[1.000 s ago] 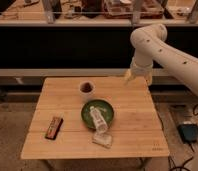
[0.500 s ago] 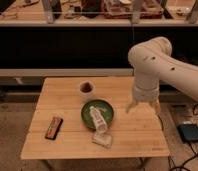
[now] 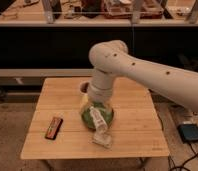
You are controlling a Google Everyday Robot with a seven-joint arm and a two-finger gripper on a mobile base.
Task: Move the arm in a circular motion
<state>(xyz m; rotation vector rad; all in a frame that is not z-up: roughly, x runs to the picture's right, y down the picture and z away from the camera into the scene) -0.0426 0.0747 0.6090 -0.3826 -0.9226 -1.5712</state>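
1 arm [image 3: 142,70] holds its pincer [image 3: 92,104] over the bowl [image 3: 108,119], half hiding the cup [image 3: 83,88].

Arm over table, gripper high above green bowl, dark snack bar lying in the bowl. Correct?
No: the camera view shows the dark snack bar lying on the table, apart from the green bowl. The rest holds: the arm is over the table, its gripper high above the bowl.

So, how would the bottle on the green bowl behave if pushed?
Lying sideways across the green bowl's rim, the bottle would probably roll or slide off. It looks like clear plastic, so likely light. The pincer hangs over the bowl.
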